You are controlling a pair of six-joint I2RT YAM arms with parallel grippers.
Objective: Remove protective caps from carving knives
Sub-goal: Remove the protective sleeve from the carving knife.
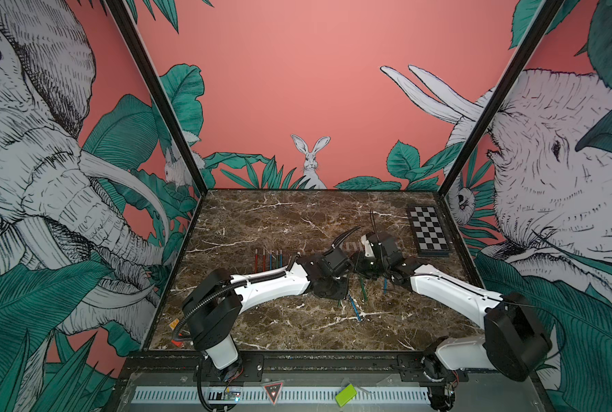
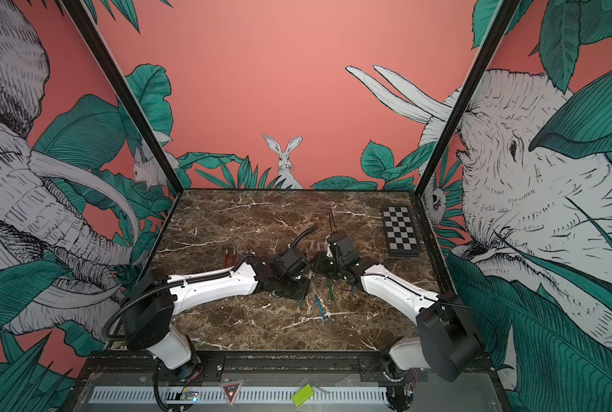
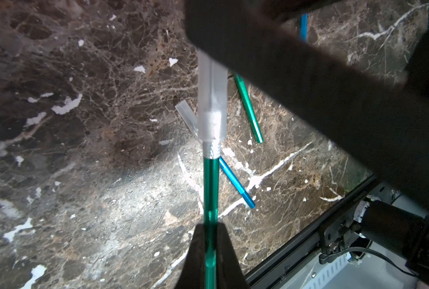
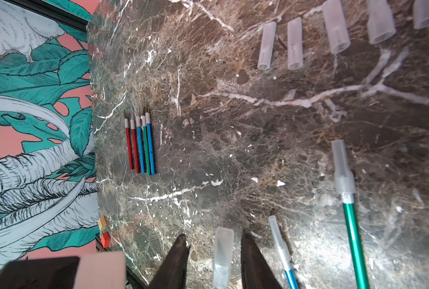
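Left wrist view: left gripper (image 3: 210,226) clamped on the handle of the green carving knife (image 3: 210,187) above the marble tabletop (image 3: 83,150), protective cap (image 3: 212,100) still fitted; right wrist view: right gripper (image 4: 214,235) with jaws partly parted astride that cap, gaps showing.

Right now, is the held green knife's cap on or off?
On: the clear cap covers the tip of the green knife, reaching its knurled collar.

I hold a green carving knife (image 3: 210,190), frosted cap (image 3: 212,100) on its tip; five bare-bladed knives (image 4: 140,142) lie side by side, five loose caps (image 4: 294,43) in a row.
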